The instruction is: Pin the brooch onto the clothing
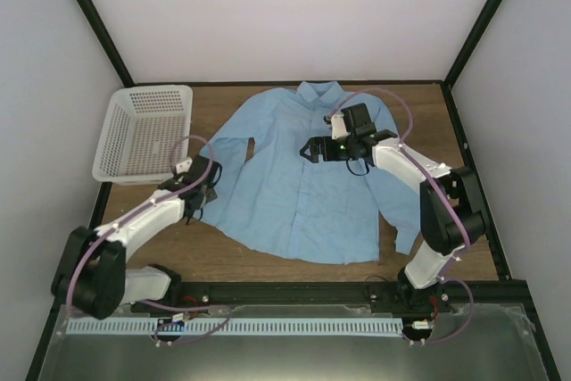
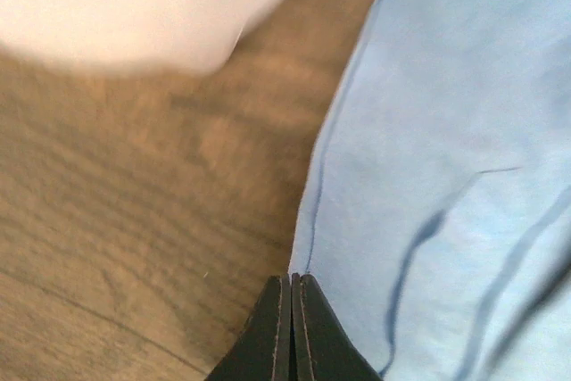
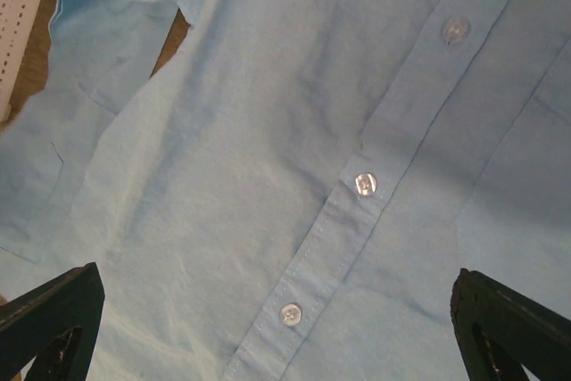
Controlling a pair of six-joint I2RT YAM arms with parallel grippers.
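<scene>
Fingers of the left claw (image 2: 292, 281) are seen pressed together at the edge of the left sleeve of the shirt (image 1: 294, 194); whether cloth is pinched between them cannot be told. The right claw (image 3: 277, 276) is spread wide and empty over the button strip (image 3: 365, 184) on the chest. The shirt is laid flat and buttoned, collar at the far side, with the basket (image 1: 143, 131) to its far left. No brooch can be made out anywhere, so pinning is judged not begun. Part of the chest is hidden from above by the right claw, and the left wrist view is blurred.
</scene>
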